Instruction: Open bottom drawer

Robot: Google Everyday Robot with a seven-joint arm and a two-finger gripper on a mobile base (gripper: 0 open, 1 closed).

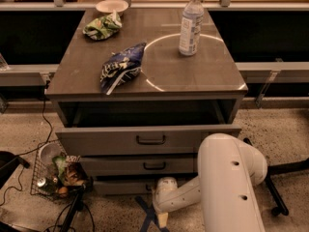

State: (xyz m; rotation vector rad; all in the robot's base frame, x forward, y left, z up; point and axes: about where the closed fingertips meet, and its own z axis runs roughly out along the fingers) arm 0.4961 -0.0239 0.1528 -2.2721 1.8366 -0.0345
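The grey cabinet has three drawers. Its top drawer is pulled out a little, and the middle drawer sits further back. The bottom drawer shows a strip of its plain grey front near the floor. Its handle is partly hidden behind my arm. My white arm reaches in from the lower right. My gripper is low at the bottom drawer's front, right of centre, pointing almost straight down.
On the cabinet top stand a water bottle, a blue chip bag, a green bag and a small bowl. A wire basket of trash and cables lie on the floor at left. A blue tape cross marks the floor.
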